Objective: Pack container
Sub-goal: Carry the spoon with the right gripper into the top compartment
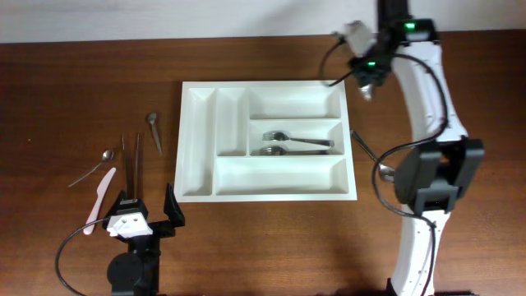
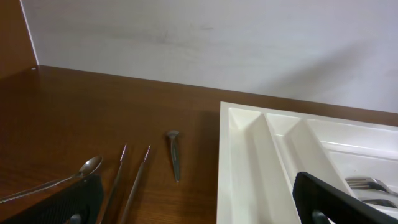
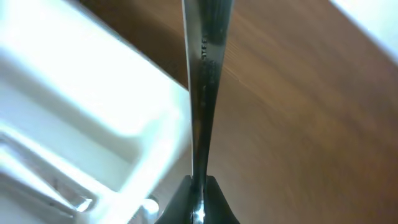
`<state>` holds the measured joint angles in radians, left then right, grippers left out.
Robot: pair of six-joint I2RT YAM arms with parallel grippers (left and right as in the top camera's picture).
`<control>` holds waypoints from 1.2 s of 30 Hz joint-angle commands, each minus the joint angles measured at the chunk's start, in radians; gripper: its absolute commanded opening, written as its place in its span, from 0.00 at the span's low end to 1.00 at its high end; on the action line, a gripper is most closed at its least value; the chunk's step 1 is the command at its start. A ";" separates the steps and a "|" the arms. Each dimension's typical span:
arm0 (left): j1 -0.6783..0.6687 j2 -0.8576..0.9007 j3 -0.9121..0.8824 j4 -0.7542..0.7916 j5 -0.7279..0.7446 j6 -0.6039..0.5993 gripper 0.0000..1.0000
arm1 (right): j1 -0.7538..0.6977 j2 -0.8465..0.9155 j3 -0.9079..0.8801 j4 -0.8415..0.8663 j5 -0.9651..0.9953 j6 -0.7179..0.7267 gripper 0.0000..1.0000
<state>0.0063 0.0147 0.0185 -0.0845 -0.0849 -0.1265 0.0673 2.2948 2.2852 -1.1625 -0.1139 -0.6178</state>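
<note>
While one large white rectangular plastic cutlery tray [image 1: 205,177] lies flat in the middle of the brown wooden table [image 1: 271,247], the loose pieces sit on either side of it. The tray has five compartments: two narrow upright ones on the left and three long horizontal ones on the right. Only the middle long one is filled, with two metal utensils [image 1: 292,144] lying side by side. The upper one is a fork. I cannot tell what the lower one is.

Five pieces lie on the wood left of the tray:
- one metal spoon with a long thin handle [image 1: 92,168]
- one pale pink plastic knife [image 1: 101,191]
- two thin metal sticks with reddish tips [image 1: 131,164], nearly parallel and close together
- one short dark grey metal piece with a wider head [image 1: 154,131], nearest the tray but apart from it

The left gripper [image 1: 148,205] sits at the near edge of the table, just below the sticks. Its jaws are spread as wide as they go, with nothing held or touched. In the left wrist view, its black fingers [image 2: 345,199] frame the tray's left corner and the loose pieces.

The right gripper [image 3: 198,186] is clamped tight on one slim metal utensil [image 3: 202,93], gripped near one end, with the long handle running straight out from the fingertips. From overhead, this utensil is held in the air near the tray's upper right corner, outside the tray.
</note>
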 commanded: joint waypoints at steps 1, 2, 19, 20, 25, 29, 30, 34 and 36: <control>0.003 -0.010 -0.006 0.002 0.011 0.016 0.99 | 0.093 0.001 0.021 0.000 -0.071 -0.312 0.04; 0.003 -0.010 -0.006 0.002 0.011 0.016 0.99 | 0.117 0.001 0.021 0.000 -0.071 -0.370 0.04; 0.003 -0.010 -0.006 0.002 0.011 0.016 0.99 | 0.246 0.100 0.009 0.003 -0.092 -0.605 0.04; 0.003 -0.010 -0.006 0.002 0.011 0.016 0.99 | 0.246 0.103 0.009 0.004 -0.095 -0.605 0.04; 0.003 -0.010 -0.006 0.002 0.011 0.016 0.99 | 0.241 0.136 0.008 0.017 -0.097 -0.604 0.04; 0.003 -0.010 -0.006 0.002 0.011 0.016 0.99 | 0.233 0.136 0.008 0.039 -0.097 -0.597 0.28; 0.003 -0.010 -0.006 0.002 0.011 0.016 0.99 | 0.230 0.136 0.008 0.045 -0.097 -0.597 0.34; 0.003 -0.010 -0.006 0.002 0.011 0.016 0.99 | 0.211 0.136 0.008 0.072 -0.097 -0.511 0.45; 0.003 -0.010 -0.006 0.002 0.011 0.016 0.99 | 0.203 0.136 0.008 0.083 -0.095 -0.481 0.46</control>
<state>0.0063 0.0147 0.0185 -0.0845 -0.0849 -0.1265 0.2901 2.4268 2.2852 -1.0901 -0.1875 -1.1702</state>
